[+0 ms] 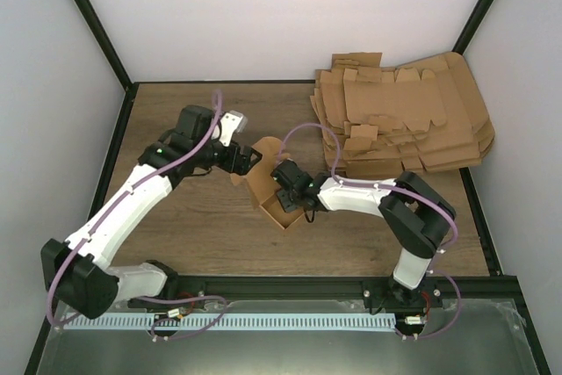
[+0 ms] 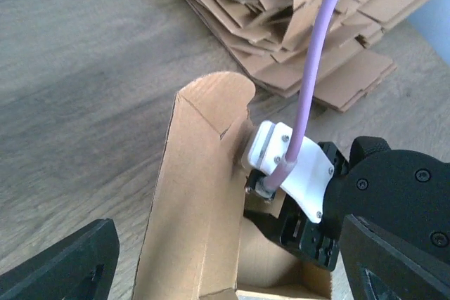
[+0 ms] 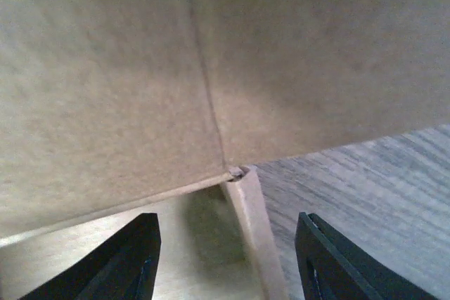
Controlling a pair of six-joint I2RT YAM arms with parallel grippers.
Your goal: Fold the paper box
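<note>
The paper box [image 1: 270,192], half folded with its walls up and one rounded flap standing, sits near the middle of the tabletop [image 1: 351,239], between the two arms. The left end effector [image 1: 248,162] gapes wide open just beside the box's far-left flap. The right end effector [image 3: 228,254] is open too, its fingers either side of a box wall corner, clear of it. A pile of flat cardboard sheets [image 1: 404,120] lies at the far right corner.
</note>
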